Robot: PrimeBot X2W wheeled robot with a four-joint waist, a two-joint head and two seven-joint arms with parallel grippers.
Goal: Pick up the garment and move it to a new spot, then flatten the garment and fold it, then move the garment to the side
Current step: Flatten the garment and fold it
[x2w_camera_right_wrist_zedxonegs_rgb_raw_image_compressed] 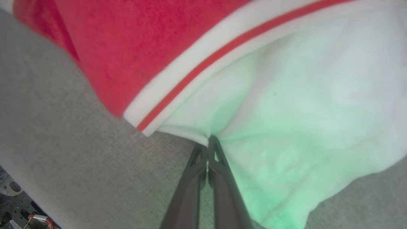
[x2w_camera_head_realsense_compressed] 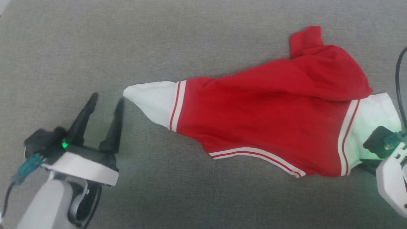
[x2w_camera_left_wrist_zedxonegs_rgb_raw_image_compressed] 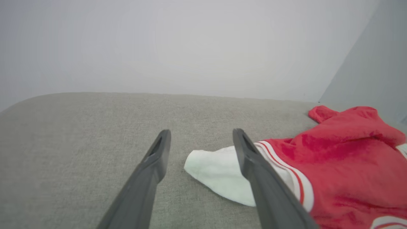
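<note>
The garment [x2w_camera_head_realsense_compressed: 260,117] is a red shirt with white sleeves and red-white striped trim, lying rumpled across the grey surface. My left gripper [x2w_camera_head_realsense_compressed: 106,100] stands open just left of the white sleeve tip [x2w_camera_head_realsense_compressed: 149,98]. In the left wrist view that gripper [x2w_camera_left_wrist_zedxonegs_rgb_raw_image_compressed: 200,135] is open, and the sleeve [x2w_camera_left_wrist_zedxonegs_rgb_raw_image_compressed: 219,173] lies between and beyond its fingers, untouched. My right gripper [x2w_camera_right_wrist_zedxonegs_rgb_raw_image_compressed: 209,140] is shut, pinching the edge of the other white sleeve [x2w_camera_right_wrist_zedxonegs_rgb_raw_image_compressed: 295,105]. In the head view its wrist [x2w_camera_head_realsense_compressed: 389,159] sits on the garment's right end, fingers hidden.
A grey fabric surface [x2w_camera_head_realsense_compressed: 159,190] runs under everything. A pale wall [x2w_camera_left_wrist_zedxonegs_rgb_raw_image_compressed: 190,44] rises behind it. The surface's edge, with gear below it, shows in the right wrist view's lower left [x2w_camera_right_wrist_zedxonegs_rgb_raw_image_compressed: 19,203].
</note>
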